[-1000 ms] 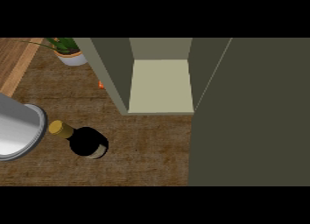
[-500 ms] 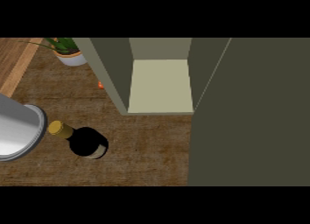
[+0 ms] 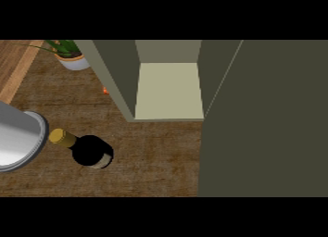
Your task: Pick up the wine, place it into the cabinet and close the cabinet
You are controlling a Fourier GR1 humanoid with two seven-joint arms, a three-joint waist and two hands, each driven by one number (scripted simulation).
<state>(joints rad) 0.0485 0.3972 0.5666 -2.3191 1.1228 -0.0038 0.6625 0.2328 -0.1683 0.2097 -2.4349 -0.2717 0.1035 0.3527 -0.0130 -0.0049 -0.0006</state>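
Observation:
The wine bottle (image 3: 86, 149) is dark with a gold cap and stands on the brown counter at the lower left, seen from above. Behind it the cabinet (image 3: 168, 90) stands open, showing a pale shelf inside. Its door (image 3: 269, 120) swings out toward me and fills the right side of the head view. Neither hand shows anywhere in the view.
A large grey metal pot (image 3: 13, 139) sits at the left edge, close to the bottle's cap. A potted plant (image 3: 69, 55) stands at the back left. A small orange thing (image 3: 105, 90) peeks out beside the cabinet's left wall.

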